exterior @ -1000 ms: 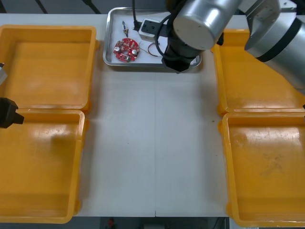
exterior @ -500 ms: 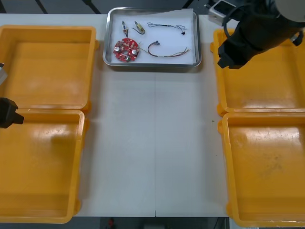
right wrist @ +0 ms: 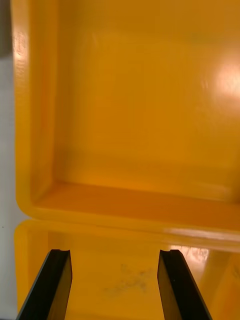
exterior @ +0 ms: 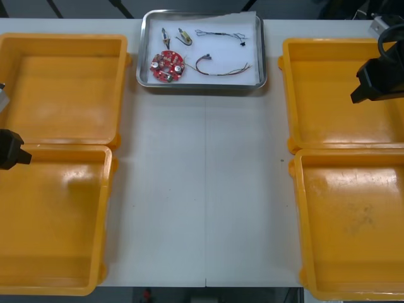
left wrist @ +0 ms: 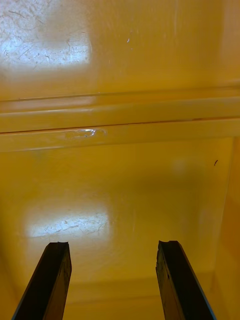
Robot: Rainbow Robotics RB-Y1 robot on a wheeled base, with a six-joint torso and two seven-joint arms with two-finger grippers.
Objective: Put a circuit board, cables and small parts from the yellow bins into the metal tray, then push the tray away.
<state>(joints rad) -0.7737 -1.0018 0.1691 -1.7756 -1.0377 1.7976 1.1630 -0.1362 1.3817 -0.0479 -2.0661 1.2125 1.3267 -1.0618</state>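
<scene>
- Four bins [exterior: 63,88] are all looking bare, so I'm guessing the loading part is finished.
- Everything is sitting in the tray [exterior: 202,86] at the far middle of the table [exterior: 202,189]. That's the board [exterior: 166,66], two cables [exterior: 221,68] next to it and a couple of small metal parts [exterior: 165,36]. Nothing seems to be hanging over the rim.
- The tray is lying right up by the table's far edge, so I'm reading this as the very end of the push step.
- If it's needing one more shove, a gripper would be coming in low against the near rim. It'd be pushing dead straight so the tray isn't twisting.
- The right gripper [right wrist: 117,280] is hovering over the farther of the right-hand bins. Its jaws are spread wide and it's holding and touching nothing.
- The left gripper [left wrist: 115,280] is doing the same over the left pair. It's also wide apart, with nothing between the fingers, well away from the tray.
</scene>
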